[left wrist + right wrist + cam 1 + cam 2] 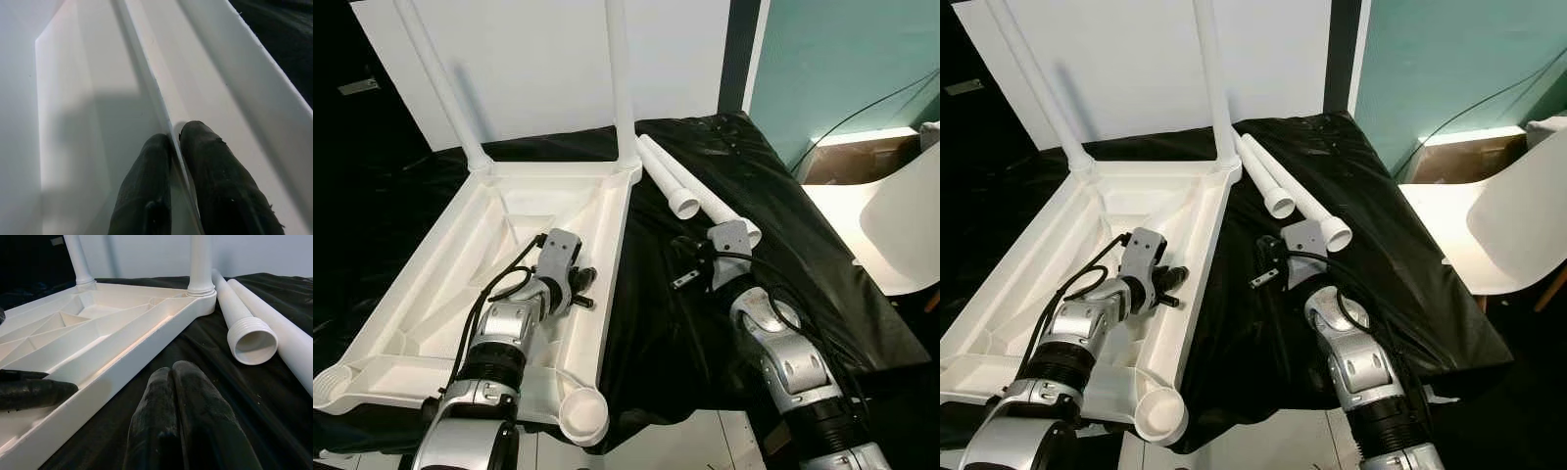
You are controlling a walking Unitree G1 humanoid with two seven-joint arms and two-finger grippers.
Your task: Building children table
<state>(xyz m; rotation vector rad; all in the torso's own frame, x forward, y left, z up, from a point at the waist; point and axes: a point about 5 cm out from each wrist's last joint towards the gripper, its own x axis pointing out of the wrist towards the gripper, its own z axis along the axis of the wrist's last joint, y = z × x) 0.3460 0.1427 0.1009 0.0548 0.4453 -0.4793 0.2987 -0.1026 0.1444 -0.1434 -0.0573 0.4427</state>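
"What were the end effectors doing?"

"The left end effector (pixel 175 147) had its fingers pressed together on a thin rib inside the upside-down tabletop (pixel 440 284), at the left of the frame. The right end effector (pixel 171 377) was closed on nothing, over the black cloth (pixel 783 255)."

"And the loose legs (pixel 690 186)?"

"Upper middle, side by side. They looked light, stiff and slippery. Grab one near its ridged end."
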